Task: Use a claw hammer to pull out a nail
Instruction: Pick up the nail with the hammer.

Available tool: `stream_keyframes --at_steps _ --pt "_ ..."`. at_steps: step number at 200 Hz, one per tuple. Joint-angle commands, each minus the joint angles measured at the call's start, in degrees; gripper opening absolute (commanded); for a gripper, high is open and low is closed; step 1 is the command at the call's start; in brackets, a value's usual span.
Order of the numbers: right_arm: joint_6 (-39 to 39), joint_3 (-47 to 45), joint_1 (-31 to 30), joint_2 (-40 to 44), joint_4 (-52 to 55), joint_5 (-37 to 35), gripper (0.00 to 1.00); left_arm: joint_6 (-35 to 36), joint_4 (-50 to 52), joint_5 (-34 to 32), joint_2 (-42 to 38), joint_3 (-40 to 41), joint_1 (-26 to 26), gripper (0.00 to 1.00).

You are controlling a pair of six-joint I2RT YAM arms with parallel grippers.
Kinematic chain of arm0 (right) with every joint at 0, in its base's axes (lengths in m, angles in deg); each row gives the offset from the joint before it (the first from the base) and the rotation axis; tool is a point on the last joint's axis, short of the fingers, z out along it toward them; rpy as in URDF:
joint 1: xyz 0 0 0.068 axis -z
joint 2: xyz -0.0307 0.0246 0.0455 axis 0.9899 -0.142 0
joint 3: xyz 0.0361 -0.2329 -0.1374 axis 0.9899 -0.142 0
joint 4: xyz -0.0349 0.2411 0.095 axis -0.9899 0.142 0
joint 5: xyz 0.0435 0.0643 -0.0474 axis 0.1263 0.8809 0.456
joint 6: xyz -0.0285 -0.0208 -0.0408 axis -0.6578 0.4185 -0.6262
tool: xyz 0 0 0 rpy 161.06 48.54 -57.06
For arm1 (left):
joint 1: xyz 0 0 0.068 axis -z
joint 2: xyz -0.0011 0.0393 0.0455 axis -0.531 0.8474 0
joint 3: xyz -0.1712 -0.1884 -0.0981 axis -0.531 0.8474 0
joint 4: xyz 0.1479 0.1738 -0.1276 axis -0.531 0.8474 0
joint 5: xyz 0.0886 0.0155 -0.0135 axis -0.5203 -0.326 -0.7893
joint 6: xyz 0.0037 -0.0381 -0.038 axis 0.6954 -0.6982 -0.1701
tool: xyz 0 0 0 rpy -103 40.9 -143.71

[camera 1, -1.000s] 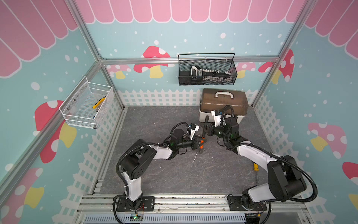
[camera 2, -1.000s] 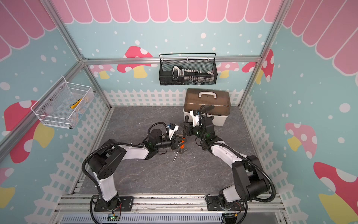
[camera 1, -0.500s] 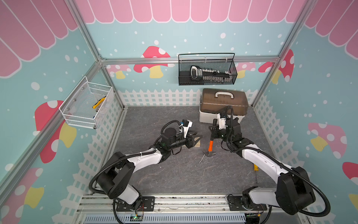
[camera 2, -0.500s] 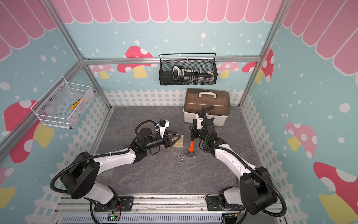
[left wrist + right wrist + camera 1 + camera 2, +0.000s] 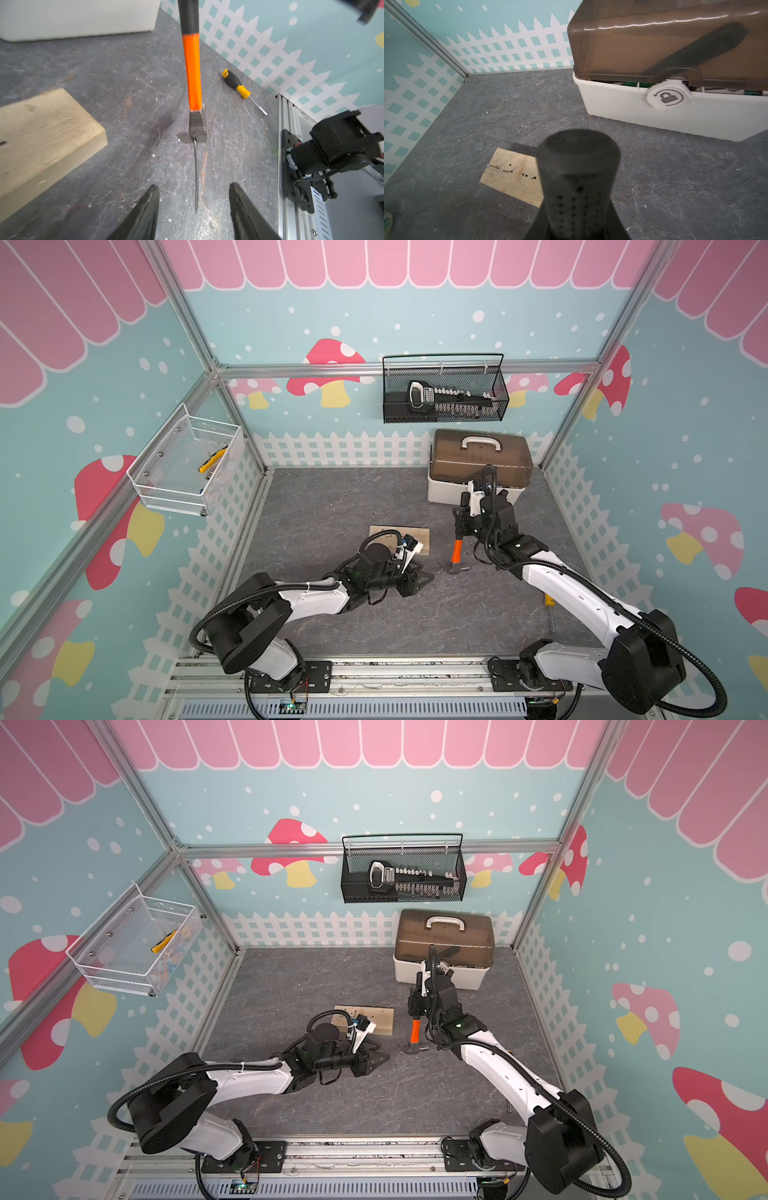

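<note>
Hammer [image 5: 456,549] hanging head-down just beside wooden block [image 5: 419,533]; right gripper [image 5: 462,526] clenching its black handle. We are seeing nail [image 5: 195,174] lodged in forked claw. Left gripper [image 5: 193,187] hovering low over mat [image 5: 332,506], jaws standing apart, grasping nothing; nail tip pointing between them.

Padlock-and-arrow sign [image 5: 668,97] — on toolbox latch knob [image 5: 683,101], small lettering unreadable

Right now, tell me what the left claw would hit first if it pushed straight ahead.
The left claw, open, points at the nail caught in the forked head of the claw hammer. It would probably meet that nail first, though depth is unclear.
</note>
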Motion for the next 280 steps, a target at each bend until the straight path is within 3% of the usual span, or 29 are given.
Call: stream_keyframes --at_steps 1,62,103,132,231,258,280 --pt "0.23 2.70 -0.62 2.20 -1.86 -0.50 0.00 2.24 -0.67 1.09 3.64 -2.54 0.57 0.54" --pt "0.73 1.98 -0.66 1.88 -2.87 -0.28 0.00 1.82 -4.02 4.07 11.13 -7.12 0.57 0.50" --pt "0.30 1.24 -0.63 1.76 -3.53 -0.56 0.00 1.50 -5.05 4.61 12.79 -7.80 0.57 0.11" --pt "-0.39 -0.15 -0.62 2.59 -5.10 -0.54 0.00 2.29 -3.75 3.60 11.79 -7.80 0.41 0.01" --pt "-6.89 -8.58 -1.71 4.75 -15.82 -0.35 0.00 1.42 1.93 4.66 8.65 -12.20 -1.58 0.00" --pt "-7.83 -10.26 -2.75 5.00 -18.11 -3.15 0.00 -3.03 -0.19 3.12 5.83 -9.63 -4.07 0.00" --pt "-8.89 -12.95 -3.83 5.94 -22.69 -6.99 0.00 -6.37 4.16 -2.90 2.08 -7.69 -6.16 0.00"
